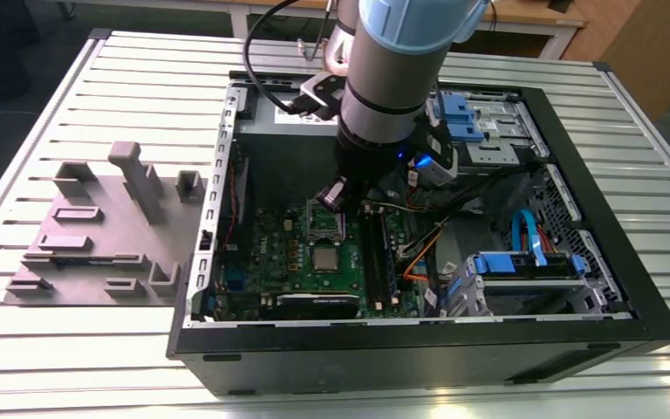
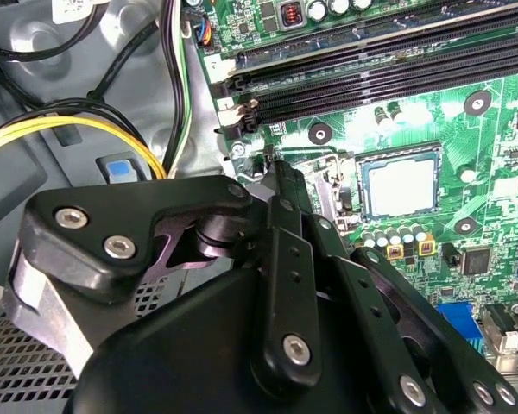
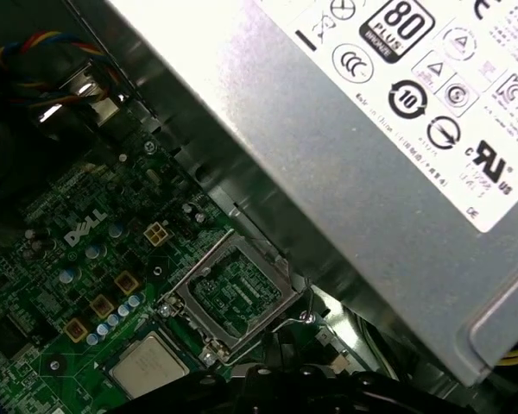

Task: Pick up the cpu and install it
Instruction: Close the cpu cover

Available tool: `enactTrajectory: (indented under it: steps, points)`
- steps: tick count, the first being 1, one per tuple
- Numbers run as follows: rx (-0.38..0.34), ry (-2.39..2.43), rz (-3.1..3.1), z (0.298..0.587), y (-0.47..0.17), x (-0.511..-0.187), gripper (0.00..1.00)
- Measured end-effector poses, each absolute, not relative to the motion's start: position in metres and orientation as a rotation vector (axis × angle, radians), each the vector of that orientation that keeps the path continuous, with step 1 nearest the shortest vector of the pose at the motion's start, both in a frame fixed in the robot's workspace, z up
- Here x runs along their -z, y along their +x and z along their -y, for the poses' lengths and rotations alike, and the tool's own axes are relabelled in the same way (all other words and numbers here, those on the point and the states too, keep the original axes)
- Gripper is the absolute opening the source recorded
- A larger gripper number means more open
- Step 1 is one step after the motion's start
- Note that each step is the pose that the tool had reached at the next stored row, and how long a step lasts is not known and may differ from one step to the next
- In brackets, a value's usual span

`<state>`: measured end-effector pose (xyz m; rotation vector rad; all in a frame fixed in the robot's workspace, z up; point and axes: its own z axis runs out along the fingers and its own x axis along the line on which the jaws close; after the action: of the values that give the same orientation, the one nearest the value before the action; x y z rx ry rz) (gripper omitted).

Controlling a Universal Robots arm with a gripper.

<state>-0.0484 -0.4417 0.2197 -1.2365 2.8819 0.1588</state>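
The cpu, a small silvery square chip, lies flat in the socket of the green board inside the open computer case. In both wrist views the cpu has nothing on top of it. The socket's metal frame is swung open beside the chip, and the board shows through its window. My gripper hangs just above this frame, a little beyond the chip. The gripper is shut with nothing visibly held, and its tip is close to the frame's edge.
The large grey power box stands right next to the socket. Dark memory slots, yellow cables and blue drive brackets crowd the case. A grey fixture sits on the slatted table at the exterior view's left.
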Motion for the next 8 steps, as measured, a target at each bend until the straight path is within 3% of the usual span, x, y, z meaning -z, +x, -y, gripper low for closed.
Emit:
enactTrajectory:
  steps: [8]
  points:
    - [-0.160, -1.229, -2.885, 0.4399, -0.0480, -0.2169, 0.10]
